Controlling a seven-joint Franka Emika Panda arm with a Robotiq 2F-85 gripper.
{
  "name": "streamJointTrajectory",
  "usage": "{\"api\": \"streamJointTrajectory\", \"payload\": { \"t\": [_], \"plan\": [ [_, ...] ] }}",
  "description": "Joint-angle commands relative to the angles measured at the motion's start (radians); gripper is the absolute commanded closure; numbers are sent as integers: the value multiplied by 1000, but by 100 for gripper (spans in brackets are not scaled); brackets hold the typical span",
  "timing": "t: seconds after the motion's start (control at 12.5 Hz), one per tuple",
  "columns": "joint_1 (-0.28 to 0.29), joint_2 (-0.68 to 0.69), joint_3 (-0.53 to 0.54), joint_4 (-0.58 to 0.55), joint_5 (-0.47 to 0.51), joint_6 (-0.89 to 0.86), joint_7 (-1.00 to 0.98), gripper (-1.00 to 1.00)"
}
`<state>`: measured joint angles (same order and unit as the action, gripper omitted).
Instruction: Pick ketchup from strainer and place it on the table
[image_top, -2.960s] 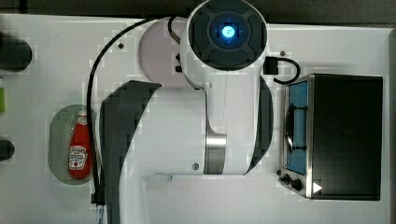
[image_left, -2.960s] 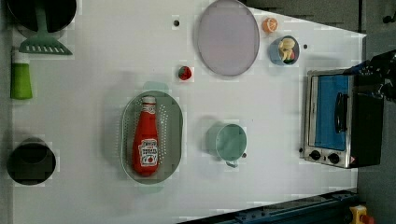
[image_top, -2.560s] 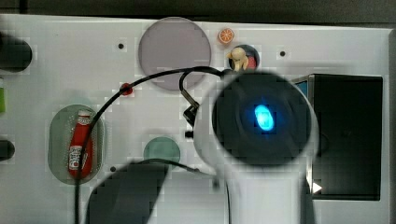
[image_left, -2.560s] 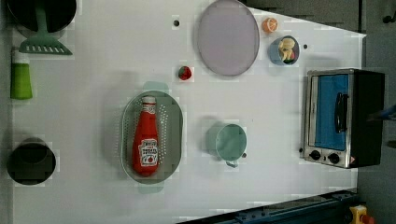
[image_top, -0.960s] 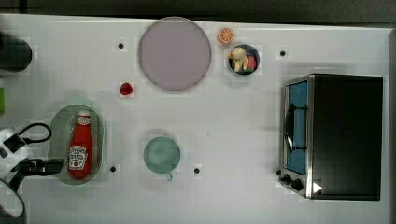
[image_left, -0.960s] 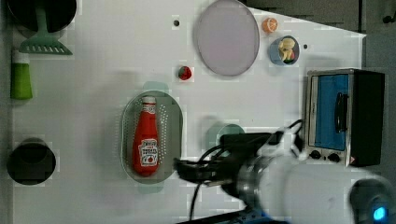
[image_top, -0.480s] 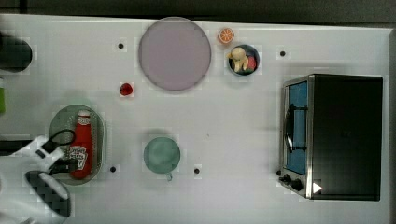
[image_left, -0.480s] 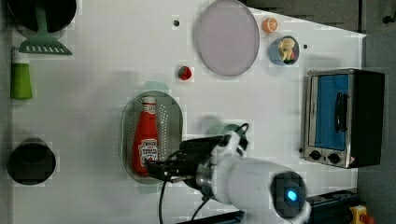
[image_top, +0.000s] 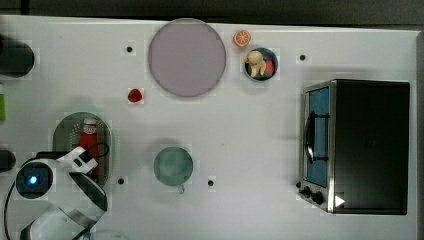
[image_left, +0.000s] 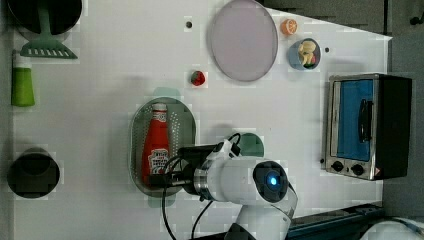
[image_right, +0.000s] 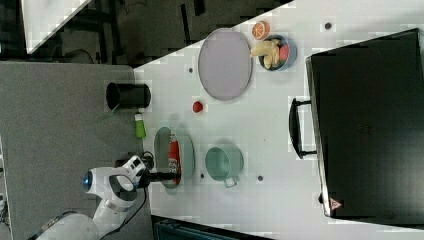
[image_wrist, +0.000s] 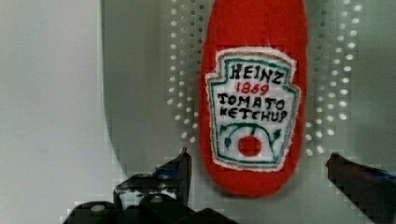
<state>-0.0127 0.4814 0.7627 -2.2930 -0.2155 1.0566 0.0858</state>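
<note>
Gripper (image_wrist: 257, 170) wide open, holding nothing. One finger (image_wrist: 180, 170) on each side of the bottom end of the ketchup (image_wrist: 254, 93), with gaps showing between the fingers and the red bottle in the wrist view. No touch to be seen there.

Ketchup (image_left: 156, 145) lying flat inside the strainer (image_left: 186, 131), white cap toward the top of the frame in the left view, label facing up. Strainer sitting on the white bench (image_left: 110, 65) in the lower left part of the left view. In the top view, strainer (image_top: 64, 130) at the lower left of the frame, ketchup (image_top: 90, 137) partly hidden under the white arm.

Gripper (image_left: 161, 180) reaching over the low end of the strainer in the left view, coming in from the right of the frame. Same in the right view: gripper (image_right: 167, 176) over the strainer (image_right: 161, 145), beside the ketchup (image_right: 173, 152).

Green cup (image_top: 173, 166) near the strainer, not touching. Big round plate (image_top: 187, 57) far up the top view.
</note>
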Motion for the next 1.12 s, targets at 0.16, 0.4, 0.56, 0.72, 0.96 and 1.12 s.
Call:
{"api": "streamJointTrajectory", "payload": {
  "t": [0.16, 0.4, 0.56, 0.72, 0.96, 1.12],
  "plan": [
    [29, 26, -32, 27, -108, 55, 168, -100],
    [65, 67, -81, 49, -151, 72, 187, -100],
    [97, 91, -110, 72, -152, 79, 189, -68],
    [118, 103, -128, 87, -152, 83, 194, -23],
    [115, 63, -118, 83, -151, 76, 194, -22],
    [102, -4, -91, 66, -138, 59, 194, -22]
  ]
}}
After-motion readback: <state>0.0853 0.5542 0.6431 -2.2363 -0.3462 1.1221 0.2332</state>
